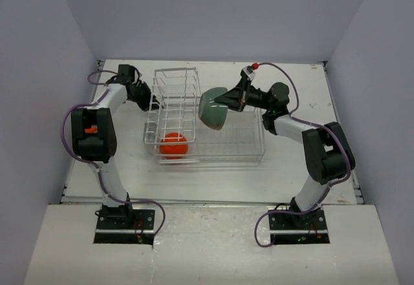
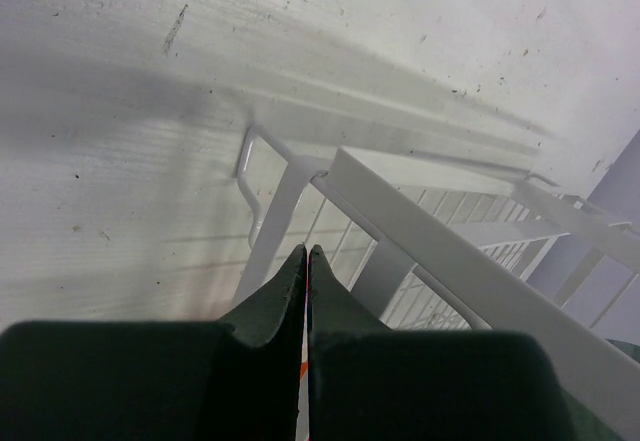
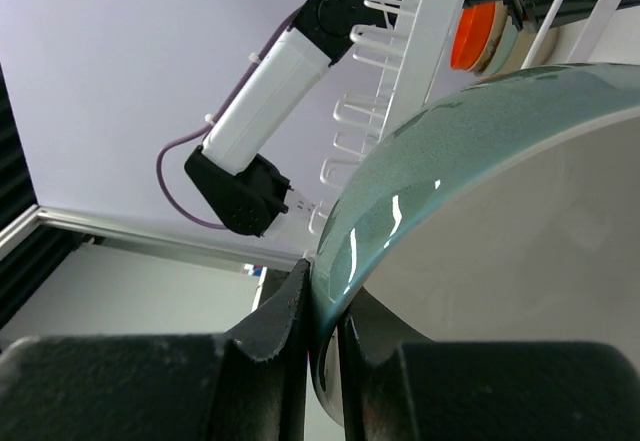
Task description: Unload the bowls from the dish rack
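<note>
Top view, bottom edge: 2 black arm bases (image 1: pixel 124 220) bolted at near edge of white table (image 1: pixel 213 175). Just above, left of centre: small bright orange glossy bowl (image 1: pixel 173 145), sitting in lower-left corner of silvery-white wire dish rack (image 1: pixel 228 148), below its tall plate-slot section. Centre of frame: larger dark teal-green glossy bowl (image 1: pixel 212 109), lifted above rack's basket, tilted on edge, just right of slot section. Pinched at rim by right gripper (image 1: pixel 224 99), reaching in from upper right. Right wrist view: fingers (image 3: pixel 275 326) clamped on that rim, 1 outside, 1 inside, bowl's pale interior toward lower right. Upper left of top view: left gripper (image 1: pixel 145 97) just beside rack's slot end. Left wrist view: fingers fully closed, tips together, nothing between, rack's top rail running diag. toward lower right just beyond. Touching rack or not: can't tell.
</note>
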Robot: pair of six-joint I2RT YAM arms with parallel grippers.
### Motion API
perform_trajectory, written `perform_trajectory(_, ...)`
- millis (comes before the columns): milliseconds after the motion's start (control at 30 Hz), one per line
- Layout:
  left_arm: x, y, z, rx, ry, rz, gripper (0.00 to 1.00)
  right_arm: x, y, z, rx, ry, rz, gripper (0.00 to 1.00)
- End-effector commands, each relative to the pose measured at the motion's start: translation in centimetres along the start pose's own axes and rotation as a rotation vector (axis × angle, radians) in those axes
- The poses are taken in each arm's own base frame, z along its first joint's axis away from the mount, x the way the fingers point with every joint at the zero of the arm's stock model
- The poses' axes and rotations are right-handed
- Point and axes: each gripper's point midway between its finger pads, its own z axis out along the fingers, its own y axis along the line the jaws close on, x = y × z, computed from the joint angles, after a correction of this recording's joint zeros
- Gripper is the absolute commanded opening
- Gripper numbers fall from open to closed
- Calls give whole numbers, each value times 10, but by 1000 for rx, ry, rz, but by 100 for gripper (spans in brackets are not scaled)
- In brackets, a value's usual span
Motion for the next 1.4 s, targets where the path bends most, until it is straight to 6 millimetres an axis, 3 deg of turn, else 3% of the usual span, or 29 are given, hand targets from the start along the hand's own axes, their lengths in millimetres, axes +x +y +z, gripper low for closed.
perform_trajectory(0,-11,-29,-6,93,-18,26,0,8,45,-13,-52,2,-185,0)
perform_trajectory(200,-11,-28,-6,85,-18,31,0,-5,55,-33,36,-48,-229,0)
perform_trajectory(233,-10,-27,-6,83,-16,31,0,-13,71,-40,38,-69,-311,0)
perform_trajectory(333,-11,-26,-6,79,-21,40,0,-26,78,-54,150,-109,-351,0)
perform_trajectory(400,-13,-25,-7,70,-32,47,0,-43,88,-73,253,-168,-316,0)
perform_trajectory(433,-15,-27,-9,72,-42,56,0,-59,89,-88,310,-220,-398,0)
perform_trajectory(500,-17,-28,-11,69,-50,64,0,-67,101,-105,379,-250,-395,0)
perform_trajectory(533,-19,-30,-13,70,-56,75,0,-82,110,-125,404,-309,-406,0)
perform_trajectory(600,-20,-32,-14,73,-61,81,0,-88,104,-148,480,-353,-373,0)
perform_trajectory(633,-22,-35,-16,79,-65,83,0,-98,112,-164,521,-408,-397,0)
perform_trajectory(667,-22,-36,-16,83,-65,84,0,-101,95,-181,618,-460,-313,0)
perform_trajectory(733,-22,-38,-16,91,-60,81,0,-110,86,-210,737,-529,-304,0)
perform_trajectory(767,-22,-38,-16,93,-60,80,0,-104,69,-223,818,-540,-224,0)
perform_trajectory(800,-23,-40,-17,100,-63,81,0,-110,55,-247,957,-597,-233,0)
perform_trajectory(833,-24,-41,-17,103,-66,83,0,-110,48,-259,1031,-614,-230,0)
perform_trajectory(1033,-26,-46,-19,121,-73,71,0,-91,-9,-329,1428,-666,-98,0)
perform_trajectory(1100,-27,-51,-21,140,-83,64,0,-81,-20,-346,1533,-646,-61,0)
perform_trajectory(1133,-27,-52,-22,147,-87,61,0,-77,-24,-364,1636,-667,-44,0)
perform_trajectory(1233,-24,-53,-22,156,-82,50,0,-69,-33,-387,1766,-681,1,0)
perform_trajectory(1367,-22,-53,-27,158,-89,50,0,-61,-52,-401,1852,-646,51,0)
